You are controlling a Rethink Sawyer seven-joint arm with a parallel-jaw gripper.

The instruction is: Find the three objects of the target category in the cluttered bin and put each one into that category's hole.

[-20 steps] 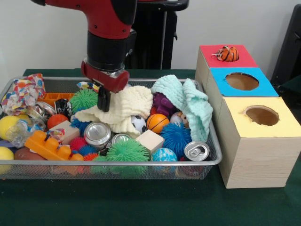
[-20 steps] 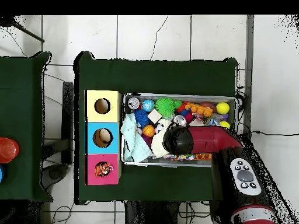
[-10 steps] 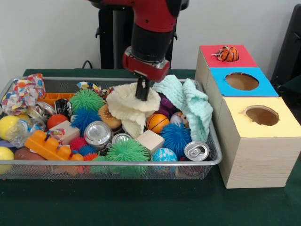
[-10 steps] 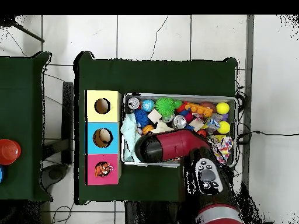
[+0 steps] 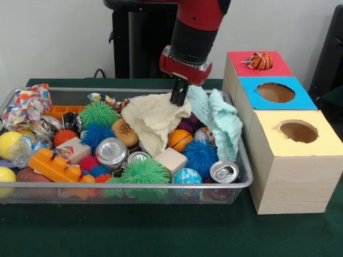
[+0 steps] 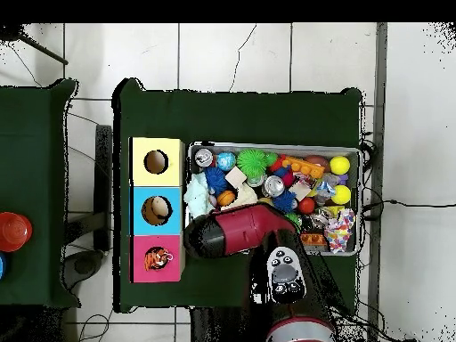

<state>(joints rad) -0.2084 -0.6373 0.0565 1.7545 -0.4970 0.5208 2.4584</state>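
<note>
The tool [image 5: 179, 95] is pinched narrow on a top fold of the cream cloth [image 5: 153, 120], and it holds that fold raised so the rest of the fabric drapes down in a tent over the middle of the wire bin [image 5: 244, 166]. Gripping at the edge rather than the middle makes sense: the soft cloth peels up off the clutter instead of dragging toys along. Its lower hem looks to rest on the burger toy [image 5: 126, 133] and the orange basketball [image 5: 179, 140], so it is only partly free. Just beside the tool, toward the boxes, the mint cloth [image 5: 217, 119] hangs over the bin's end wall, touching the cream one near the grip. I judge the cloths to be covers to search under, not the target category, with the cream cloth in hand and the mint cloth still in the bin. Around them lie spiky balls, crushed cans [image 5: 110, 153], a wooden block [image 5: 170, 160] and an orange plastic brick [image 5: 53, 165]. On the green counter [image 5: 161, 230] next to the bin stand three boxes: the red box [image 5: 236, 59] has a striped toy [image 5: 259, 61] sitting in its hole, while the blue box [image 5: 252, 88] and the yellow box [image 5: 268, 142] show open holes. In the overhead view the arm [image 6: 240, 233] covers the bin's box-side end, pointed toward the blue and red boxes.
</note>
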